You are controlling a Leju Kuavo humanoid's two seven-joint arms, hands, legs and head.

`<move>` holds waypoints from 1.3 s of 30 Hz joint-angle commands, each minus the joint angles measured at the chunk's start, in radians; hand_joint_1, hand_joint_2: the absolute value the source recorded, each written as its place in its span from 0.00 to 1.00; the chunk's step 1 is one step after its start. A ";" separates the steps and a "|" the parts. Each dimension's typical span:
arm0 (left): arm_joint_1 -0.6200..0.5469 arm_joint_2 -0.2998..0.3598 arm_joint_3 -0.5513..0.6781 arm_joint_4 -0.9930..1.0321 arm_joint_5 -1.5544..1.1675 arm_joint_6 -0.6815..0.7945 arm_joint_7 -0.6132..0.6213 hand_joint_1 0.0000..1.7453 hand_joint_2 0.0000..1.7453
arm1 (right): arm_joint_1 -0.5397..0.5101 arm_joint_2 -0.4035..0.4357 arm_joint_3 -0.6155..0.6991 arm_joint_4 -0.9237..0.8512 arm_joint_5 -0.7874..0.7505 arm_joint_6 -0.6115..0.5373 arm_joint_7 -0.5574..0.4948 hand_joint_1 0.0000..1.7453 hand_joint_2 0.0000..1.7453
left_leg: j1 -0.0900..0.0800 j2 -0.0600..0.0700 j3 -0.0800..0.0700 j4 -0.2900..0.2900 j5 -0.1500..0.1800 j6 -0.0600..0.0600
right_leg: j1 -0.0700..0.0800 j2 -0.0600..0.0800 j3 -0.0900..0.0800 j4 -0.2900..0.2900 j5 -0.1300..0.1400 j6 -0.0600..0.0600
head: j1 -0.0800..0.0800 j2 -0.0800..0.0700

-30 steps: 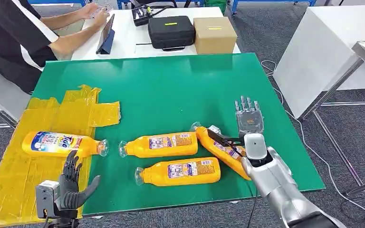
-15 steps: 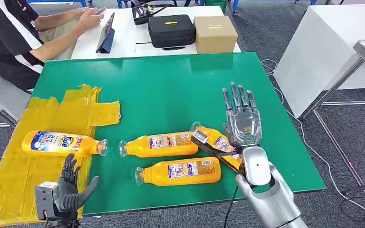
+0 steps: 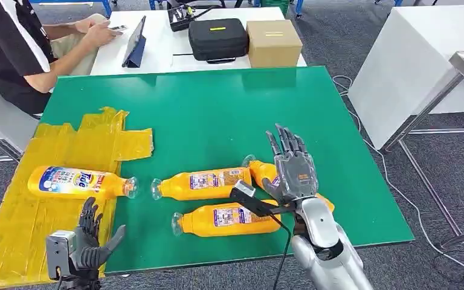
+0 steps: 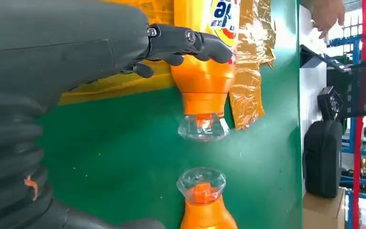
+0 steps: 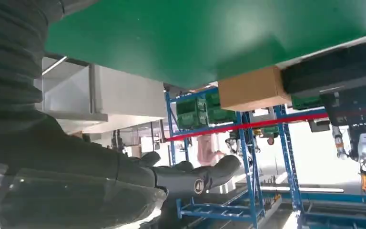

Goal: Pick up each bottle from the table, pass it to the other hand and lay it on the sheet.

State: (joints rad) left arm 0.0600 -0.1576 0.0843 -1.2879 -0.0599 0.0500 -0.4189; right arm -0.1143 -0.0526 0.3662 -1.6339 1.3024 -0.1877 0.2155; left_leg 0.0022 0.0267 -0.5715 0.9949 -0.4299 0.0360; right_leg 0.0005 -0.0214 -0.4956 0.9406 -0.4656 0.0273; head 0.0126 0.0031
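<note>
The premises are presenting as a robotics test lab or workshop. A green mat is covering a work table, with a white bench adjoining it, carrying a black equipment case and a cardboard box. A seated person is working at a tablet. Blue storage racking is standing behind, over grey carpet with cables trailing.

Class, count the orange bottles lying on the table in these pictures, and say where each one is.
4. One bottle on the yellow sheet; one middle bottle on the green mat; one near-edge bottle; one rightmost bottle partly hidden behind the open right hand. No others show.
</note>
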 commanded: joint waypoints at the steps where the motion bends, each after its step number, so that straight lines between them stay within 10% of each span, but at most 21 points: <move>1: -0.013 -0.007 0.030 0.018 0.000 -0.003 0.008 0.00 1.00 | -0.013 0.011 -0.005 0.043 -0.001 0.013 0.004 0.00 1.00 | 0.000 -0.001 0.001 -0.001 0.000 -0.001 | 0.000 0.001 0.001 0.000 0.000 0.000 | 0.000 0.000; 21: 0.031 -0.010 0.015 -0.043 -0.026 0.004 0.024 0.00 1.00 | 0.030 -0.003 -0.134 0.251 0.155 0.088 0.129 0.00 1.00 | 0.000 -0.002 0.002 -0.001 0.000 -0.002 | 0.000 0.001 0.002 -0.002 0.000 0.000 | 0.000 0.000; 39: 0.157 0.096 -0.179 -0.667 -0.109 0.075 -0.072 0.00 1.00 | 0.008 -0.005 -0.171 0.350 0.163 0.126 0.124 0.00 1.00 | 0.001 -0.001 -0.001 0.001 -0.001 -0.001 | 0.001 0.002 -0.001 0.000 0.000 0.000 | 0.000 0.000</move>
State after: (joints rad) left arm 0.1822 -0.1438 0.0251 -1.7222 -0.1355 0.0527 -0.4837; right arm -0.0506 -0.0599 0.2037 -1.4191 1.4790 -0.0721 0.3574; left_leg 0.0021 0.0260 -0.5728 0.9950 -0.4298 0.0359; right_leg 0.0005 -0.0217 -0.4968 0.9406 -0.4656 0.0273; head 0.0126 0.0034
